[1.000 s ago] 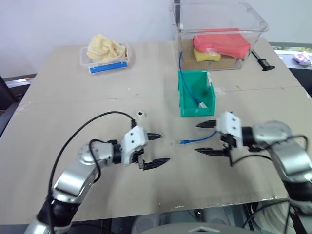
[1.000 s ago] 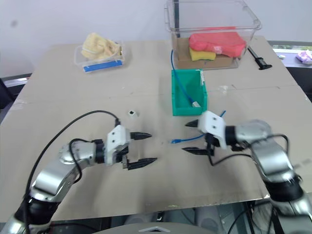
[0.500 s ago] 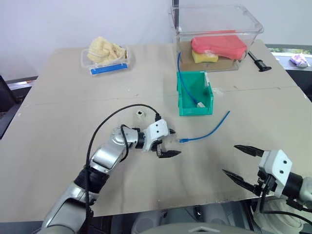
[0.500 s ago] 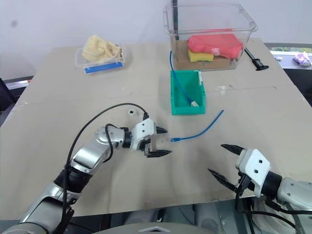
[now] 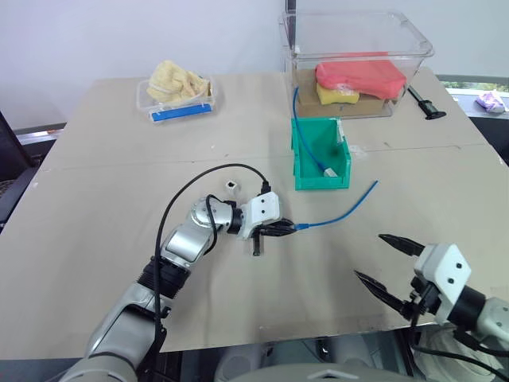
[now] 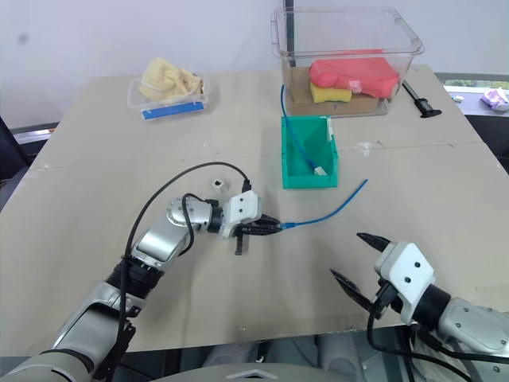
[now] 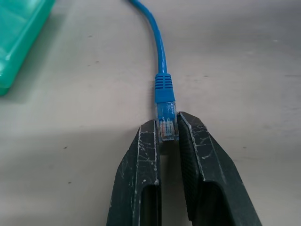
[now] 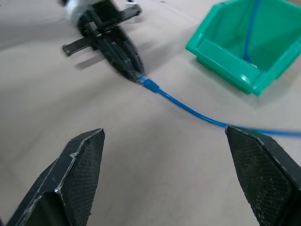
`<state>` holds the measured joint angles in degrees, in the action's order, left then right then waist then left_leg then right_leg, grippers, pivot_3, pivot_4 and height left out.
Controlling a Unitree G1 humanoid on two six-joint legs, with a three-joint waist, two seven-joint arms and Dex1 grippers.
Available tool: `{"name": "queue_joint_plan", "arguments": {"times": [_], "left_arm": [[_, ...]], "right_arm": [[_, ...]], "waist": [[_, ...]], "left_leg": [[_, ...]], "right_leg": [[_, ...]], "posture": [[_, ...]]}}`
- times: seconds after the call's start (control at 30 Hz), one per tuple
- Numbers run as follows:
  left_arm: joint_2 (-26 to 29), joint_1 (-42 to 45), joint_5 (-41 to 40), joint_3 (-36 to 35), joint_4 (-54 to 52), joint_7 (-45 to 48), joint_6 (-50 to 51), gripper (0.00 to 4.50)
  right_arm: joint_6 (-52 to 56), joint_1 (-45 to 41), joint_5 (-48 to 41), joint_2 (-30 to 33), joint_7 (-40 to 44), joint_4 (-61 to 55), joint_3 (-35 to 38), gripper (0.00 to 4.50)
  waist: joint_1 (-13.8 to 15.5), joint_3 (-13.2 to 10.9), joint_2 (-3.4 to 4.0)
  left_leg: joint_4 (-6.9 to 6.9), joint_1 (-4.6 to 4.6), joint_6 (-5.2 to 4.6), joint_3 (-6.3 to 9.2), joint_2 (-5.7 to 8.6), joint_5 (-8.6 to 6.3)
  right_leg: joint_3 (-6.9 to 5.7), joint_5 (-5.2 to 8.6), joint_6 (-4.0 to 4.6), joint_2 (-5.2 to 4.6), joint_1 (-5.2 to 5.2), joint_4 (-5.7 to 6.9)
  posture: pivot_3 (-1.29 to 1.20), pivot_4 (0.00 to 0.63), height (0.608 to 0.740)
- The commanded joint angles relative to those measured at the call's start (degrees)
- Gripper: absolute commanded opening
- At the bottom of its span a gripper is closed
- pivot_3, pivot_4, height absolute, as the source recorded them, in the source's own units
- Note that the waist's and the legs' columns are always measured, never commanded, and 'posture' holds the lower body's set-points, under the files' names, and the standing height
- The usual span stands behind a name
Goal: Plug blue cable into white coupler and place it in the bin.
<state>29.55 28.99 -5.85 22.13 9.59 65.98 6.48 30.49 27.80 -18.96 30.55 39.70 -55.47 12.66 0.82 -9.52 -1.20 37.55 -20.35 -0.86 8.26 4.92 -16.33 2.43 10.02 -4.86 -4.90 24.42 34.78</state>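
Tabletop, beige board surface (image 5: 95, 239). Left gripper (image 5: 288, 228): lying low over the table near its middle, both black fingers (image 7: 141, 155) clenched on the clear plug of the blue cable (image 5: 342, 212); the left wrist view shows the plug pinched between the two fingertips, with the ribbed blue boot just clear of them. Blue cable: one loose run lies on the table from the held plug, curving away toward the robot's right and ending to the right of the bin's front right corner; another blue run goes over the back wall of the bin (image 5: 300, 171) and down inside, where a white-tipped end rests on the bin floor. Bin: green plastic, low front, upright, just beyond the cable and directly in front of the large clear tub (image 5: 362, 36). White coupler (image 5: 230, 185): small white cube with a dark opening, alone on the table, beyond the left gripper's wrist and apart from the cable. Right gripper (image 5: 388, 261): held above the table's near right edge, fingers spread wide, grasping nothing, well apart from the cable. Large clear tub: at the far edge, holding a red pad over a yellow sponge. Small clear tray (image 5: 176, 102): far left, with a yellow cloth and a blue label. Black tool (image 5: 425, 103): lying right of the tub.
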Motion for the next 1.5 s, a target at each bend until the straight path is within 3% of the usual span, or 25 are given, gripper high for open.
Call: {"name": "queue_joint_plan", "arguments": {"times": [0.03, 0.2, 0.4, 0.43, 0.47, 0.5, 0.63, 0.77, 0.9, 1.1, 1.23, 1.27, 1.5], "left_arm": [[-0.4, -1.9, -2.6, -1.4, -1.5, 2.7, -3.5, 0.03], [-3.8, -1.5, -6.8, -7.0, -5.4, 0.5, -10.0, 0.03], [-7.1, -0.2, -6.0, -9.8, -4.7, -2.8, -19.3, 0.03], [-7.5, 0.0, -6.0, -10.0, -4.7, -3.2, -20.0, 0.03], [-7.7, 0.1, -5.8, -10.1, -4.6, -3.3, -20.9, 0.03], [-8.0, 0.4, -5.8, -10.1, -4.5, -3.6, -21.6, 0.03], [-8.7, 1.6, -5.2, -9.8, -3.8, -4.6, -23.4, 0.03], [-9.0, 2.2, -5.0, -9.5, -3.9, -4.9, -24.1, 0.03], [-8.9, 2.2, -5.2, -9.3, -4.8, -5.1, -23.8, 0.03], [-8.5, 1.8, -5.4, -9.3, -6.0, -5.3, -23.2, 0.03], [-8.4, 1.5, -5.5, -9.3, -6.7, -5.6, -22.8, 0.03], [-8.4, 1.4, -5.5, -9.3, -6.9, -5.7, -22.6, 0.03], [-7.8, 1.0, -6.1, -9.3, -8.2, -5.1, -21.2, 0.03]], "right_arm": [[4.9, -1.7, -3.9, -2.9, -5.6, -1.9, -1.3, 4.05], [16.5, -5.5, -17.6, -10.9, -15.1, -1.9, -1.0, 4.05], [21.5, -11.1, -30.3, -17.2, -24.2, 0.2, -1.8, 4.05], [21.7, -12.9, -32.2, -18.4, -26.1, 1.2, -1.7, 3.53], [21.8, -15.3, -33.9, -19.5, -28.1, 2.1, -1.6, 3.47], [21.9, -18.0, -35.5, -20.6, -30.4, 3.0, -1.6, 2.91], [22.1, -25.3, -42.9, -22.2, -38.1, 5.5, -1.6, 2.91], [21.3, -29.6, -47.7, -22.2, -43.3, 8.2, -2.4, 2.91], [20.5, -31.5, -50.5, -20.7, -45.9, 9.6, -3.3, 1.62], [18.8, -32.2, -53.6, -18.3, -47.8, 10.7, -4.1, 1.62], [18.1, -31.9, -55.8, -16.6, -48.3, 11.3, -4.7, 0.24], [17.9, -31.8, -56.4, -16.1, -48.3, 11.3, -5.0, 0.11], [16.4, -31.7, -59.1, -12.9, -48.3, 12.1, -6.1, 0.11]], "waist": [[0.0, 0.0, -0.01], [0.0, 0.0, -0.03], [-0.1, 0.0, 0.0], [-0.1, 0.0, 0.0], [-0.2, 0.0, -0.01], [-0.2, 0.0, 0.0], [-0.2, 0.0, 0.01], [-0.1, 0.0, 0.01], [-0.3, 0.0, 0.01], [-0.3, 0.0, 0.01], [-0.4, 0.0, 0.01], [-0.4, 0.0, 0.02], [-0.7, 0.0, 0.02]], "left_leg": [[0.0, 0.0, 0.0, 0.01, 0.0, 0.0], [0.0, -0.06, -0.02, 0.25, -0.02, -0.01], [0.0, -0.04, 0.02, 0.21, 0.0, 0.01], [0.0, -0.04, 0.03, 0.21, 0.0, 0.02], [0.0, -0.04, 0.03, 0.2, 0.0, 0.02], [0.0, -0.02, 0.03, 0.19, 0.0, 0.02], [0.0, -0.01, 0.02, 0.14, 0.01, 0.02], [0.0, -0.04, 0.07, 0.12, 0.03, 0.05], [0.0, -0.05, 0.07, 0.12, 0.03, 0.05], [0.0, -0.05, 0.02, 0.07, 0.03, 0.02], [0.0, -0.05, -0.01, 0.04, 0.03, 0.01], [0.0, -0.05, -0.01, 0.03, 0.03, 0.01], [0.0, -0.05, 0.0, 0.03, 0.03, 0.02]], "right_leg": [[0.0, -0.01, 0.01, 0.0, 0.0, 0.0], [0.01, -0.06, 0.08, -0.02, 0.05, 0.0], [0.04, -0.06, 0.09, 0.0, 0.06, -0.01], [0.05, -0.06, 0.09, 0.0, 0.07, -0.01], [0.05, -0.06, 0.08, 0.0, 0.07, -0.01], [0.06, -0.07, 0.08, 0.0, 0.06, 0.0], [0.05, -0.07, 0.09, 0.04, 0.06, 0.03], [0.01, -0.08, 0.12, 0.04, 0.07, 0.01], [0.03, -0.08, 0.12, 0.04, 0.1, 0.01], [0.03, -0.08, 0.11, 0.04, 0.1, 0.02], [0.03, -0.08, 0.11, 0.06, 0.1, 0.03], [0.03, -0.08, 0.11, 0.06, 0.1, 0.03], [0.03, -0.08, 0.11, 0.06, 0.1, 0.02]], "posture": [[0.0, 0.15, 0.74], [0.0, 0.15, 0.74], [0.0, 0.15, 0.74], [0.0, 0.15, 0.74], [0.0, 0.15, 0.74], [0.0, 0.15, 0.74], [0.0, 0.15, 0.74], [0.0, 0.15, 0.74], [0.0, 0.15, 0.74], [0.0, 0.15, 0.74], [0.0, 0.15, 0.74], [0.0, 0.15, 0.74], [0.0, 0.15, 0.74]]}}
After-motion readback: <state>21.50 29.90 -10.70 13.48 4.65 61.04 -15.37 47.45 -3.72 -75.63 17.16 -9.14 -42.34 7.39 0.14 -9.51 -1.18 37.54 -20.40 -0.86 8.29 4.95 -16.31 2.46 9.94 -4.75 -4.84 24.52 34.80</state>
